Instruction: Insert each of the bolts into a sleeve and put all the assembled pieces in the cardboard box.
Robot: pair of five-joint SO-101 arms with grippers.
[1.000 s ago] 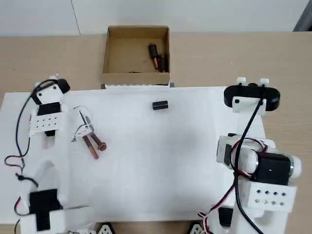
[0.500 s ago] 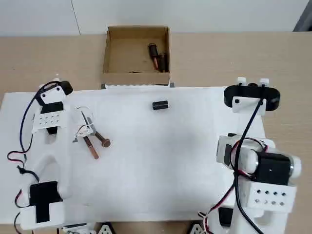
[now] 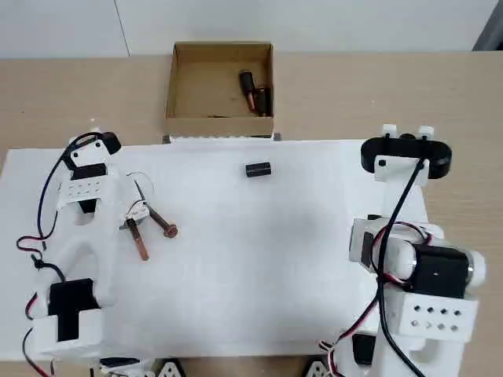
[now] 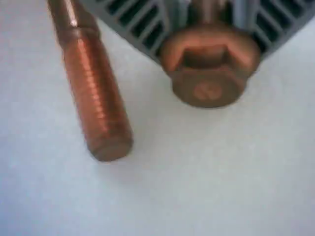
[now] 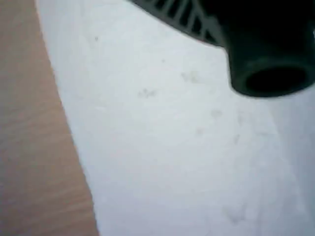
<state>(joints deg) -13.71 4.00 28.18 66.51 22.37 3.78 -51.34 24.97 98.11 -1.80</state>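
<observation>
Seen from the high view, the cardboard box (image 3: 204, 86) at the back of the worktop (image 3: 354, 86) already holds some copper-and-dark assembled pieces (image 3: 253, 90) against one side wall. Their exact count is hard to tell. A black sleeve (image 3: 258, 170) lies unfilled on the white sheet (image 3: 275, 259), just in front of the box. Farther from the box, and off to one side of it, the left end effector (image 3: 138, 210) sits over two bolts. The gripped bolt (image 3: 159, 223) angles away from the tool, and the loose bolt (image 3: 140, 240) lies just beside it. Neither bolt is in a sleeve. I judge the job roughly half done, with two bolts to sleeve and two pieces to box. The right arm (image 3: 416, 275) is folded well away from the box. A pale wall (image 3: 314, 23) rises behind the tan worktop.

In the left wrist view, ribbed jaws sit close on either side of the gripped bolt's shank. So the end effector looks clenched on it, with the bolt head (image 4: 209, 69) down at the sheet (image 4: 221, 191). The loose bolt's threaded end (image 4: 96, 103) lies alongside on the sheet.

In the right wrist view, the right end effector (image 5: 236, 24) appears to be grasping a second sleeve (image 5: 268, 64), hollow end showing. It hangs above the sheet (image 5: 172, 147), near where the sheet ends and the wood worktop (image 5: 34, 147) begins.
</observation>
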